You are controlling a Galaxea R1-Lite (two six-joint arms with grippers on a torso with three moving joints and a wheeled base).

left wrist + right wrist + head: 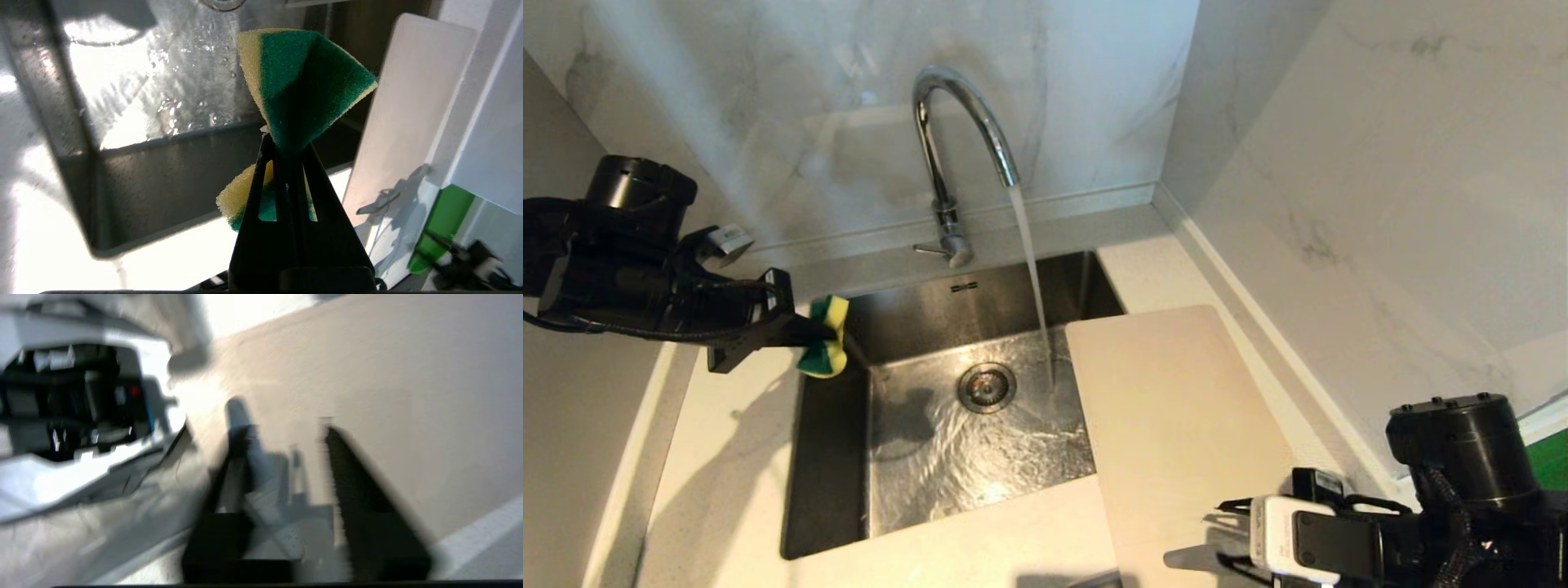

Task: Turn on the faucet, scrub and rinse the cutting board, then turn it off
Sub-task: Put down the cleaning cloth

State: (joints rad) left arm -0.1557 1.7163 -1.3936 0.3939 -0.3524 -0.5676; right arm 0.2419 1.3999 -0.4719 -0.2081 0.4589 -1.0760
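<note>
Head view: the faucet [956, 155] stands at the back edge of the sink [833, 457] and it's running, water pouring down just beside the drain [987, 387]. The cutting board [1176, 441] lies flat on the bench [727, 490] at the sink's right edge, its left side hanging a bit over the basin. The left pincer [809, 331] sits at the sink's back-left corner, clamped on a yellow-green sponge [827, 347].

Left wrist view: both fingers are pressed together on the sponge [302, 90], squashing it in the middle, with the wet basin below.

Right wrist view: pretty blurry, but the right pincer [286, 433] shows a gap between its fingers, right over the board [367, 375]. It's not gripping anything.
</note>
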